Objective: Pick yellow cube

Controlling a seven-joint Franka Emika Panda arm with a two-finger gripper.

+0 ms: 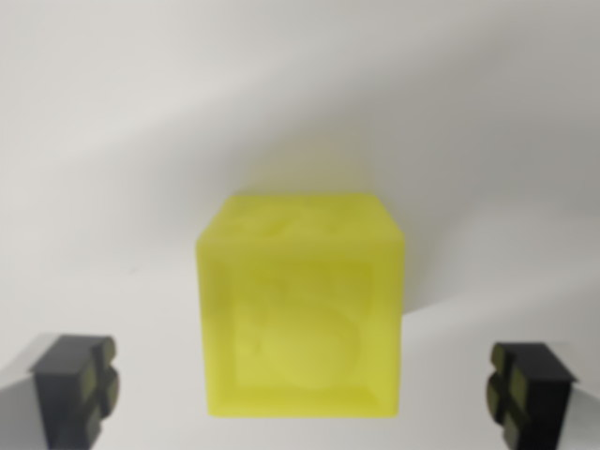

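Observation:
A yellow cube with an embossed figure on its near face fills the middle of the wrist view, slightly blurred. It rests on a pale white surface. My gripper is open, and its two dark fingertips show at the lower corners. One fingertip is at the wrist view's left, the other fingertip at its right. The cube sits between them with a clear gap on each side, touching neither.
Plain white surface lies all around the cube, with soft shadows behind it and to its right.

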